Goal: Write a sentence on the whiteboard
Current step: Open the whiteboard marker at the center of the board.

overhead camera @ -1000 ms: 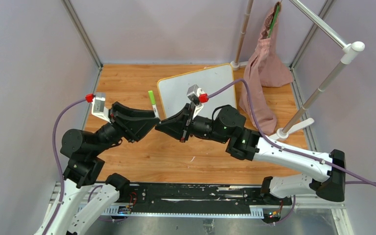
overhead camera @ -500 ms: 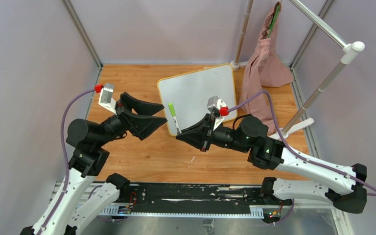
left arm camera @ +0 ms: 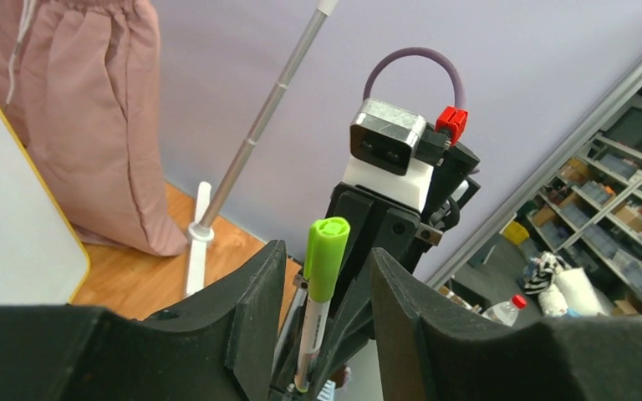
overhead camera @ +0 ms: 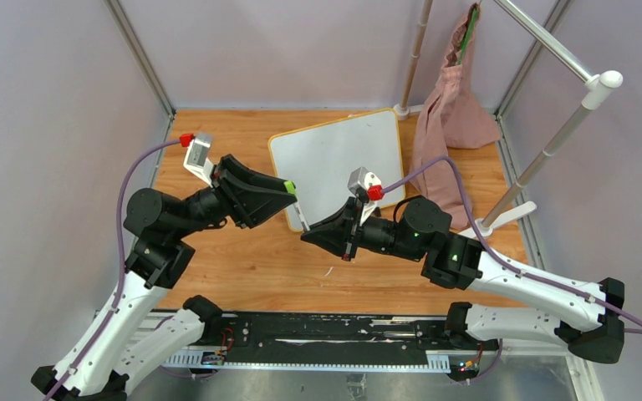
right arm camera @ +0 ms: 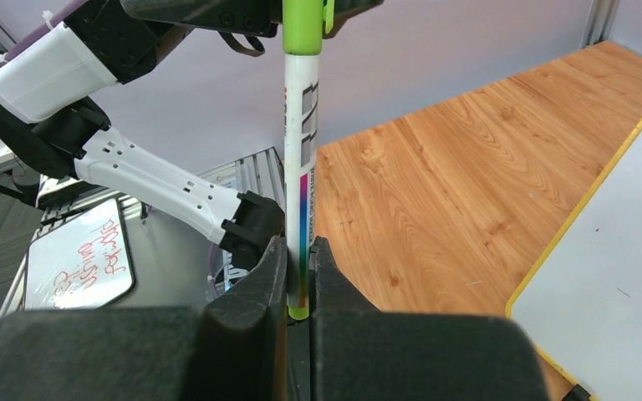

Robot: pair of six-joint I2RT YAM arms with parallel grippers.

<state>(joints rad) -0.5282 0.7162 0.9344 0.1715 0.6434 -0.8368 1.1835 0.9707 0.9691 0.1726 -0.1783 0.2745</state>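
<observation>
The whiteboard, white with a yellow-orange frame, lies flat on the wooden table at the back middle; its edge also shows in the left wrist view and the right wrist view. My right gripper is shut on the bottom end of a white marker and holds it upright in front of the board's near-left corner. The marker's green cap points up. My left gripper is open, one jaw on each side of the cap, with a gap on both sides.
A pink cloth bag hangs from a white rack at the back right and drapes onto the table beside the board. The rack's foot lies behind my right arm. Enclosure walls stand on the left, back and right.
My right gripper carried the marker rightward, then held still. My left gripper swung right and forward, so its open jaws now stand around the green cap.
</observation>
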